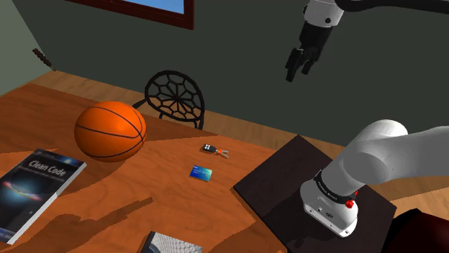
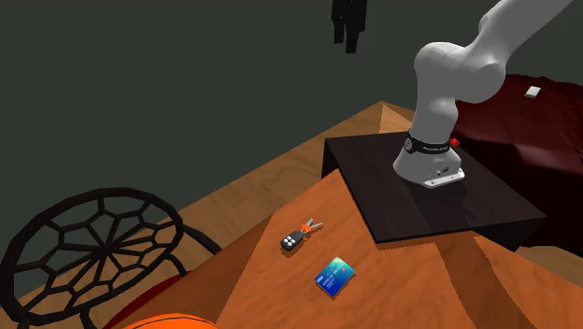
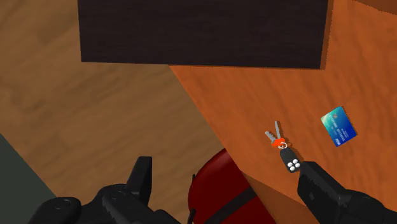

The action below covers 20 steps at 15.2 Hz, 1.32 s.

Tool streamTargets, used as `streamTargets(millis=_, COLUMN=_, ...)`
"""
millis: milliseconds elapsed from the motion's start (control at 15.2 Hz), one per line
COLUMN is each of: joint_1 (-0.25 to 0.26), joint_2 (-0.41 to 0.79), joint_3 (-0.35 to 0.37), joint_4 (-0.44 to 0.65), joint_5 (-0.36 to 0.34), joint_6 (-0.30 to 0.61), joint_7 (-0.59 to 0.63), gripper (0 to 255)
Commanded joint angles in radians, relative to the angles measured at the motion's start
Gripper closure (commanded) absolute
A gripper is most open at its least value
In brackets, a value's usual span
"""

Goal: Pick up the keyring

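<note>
Keyring on the surface, hand high above it

The keyring [image 1: 214,150] [image 2: 300,235] [image 3: 284,149], a black fob with an orange tag and silver keys, lies flat on the orange-brown wooden surface [image 1: 144,198] close to its far edge in the shoulder view. A blue card [image 1: 202,172] [image 2: 334,275] [image 3: 338,126] lies near it on the nearer side, not touching. To the shoulder view's left sits a basketball [image 1: 110,130], well apart, with a book [image 1: 32,188] nearer still. A black wire chair [image 1: 175,97] [image 2: 89,243] stands just beyond the edge behind the keyring. The dark stand [image 1: 288,194] [image 2: 430,210] is on the right. The black hand [image 1: 300,63] [image 2: 349,23] [image 3: 226,167] hangs well above all this, fingers [image 3: 318,184] spread wide and holding nothing.
</note>
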Motion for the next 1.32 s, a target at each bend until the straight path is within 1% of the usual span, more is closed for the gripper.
streamTargets(millis=0, joint_1=0.0, joint_2=0.0, joint_3=0.0, joint_4=0.0, joint_5=0.0, joint_6=0.0, joint_7=0.0, gripper=0)
streamTargets(millis=330, joint_1=0.035, joint_2=0.044, joint_3=0.036, joint_4=-0.123, joint_5=0.025, joint_6=0.185, joint_7=0.005, gripper=0)
streamTargets(millis=660, joint_1=0.072, joint_2=0.131, joint_3=0.076, joint_4=-0.214, joint_5=0.048, joint_6=0.383, joint_7=0.011, gripper=0)
streamTargets(millis=924, joint_1=0.1, joint_2=0.236, joint_3=0.11, joint_4=-0.262, joint_5=0.062, joint_6=0.55, joint_7=0.018, gripper=0)
streamTargets(millis=1254, joint_1=0.126, joint_2=0.406, joint_3=0.157, joint_4=-0.286, joint_5=0.065, joint_6=0.764, joint_7=0.033, gripper=0)
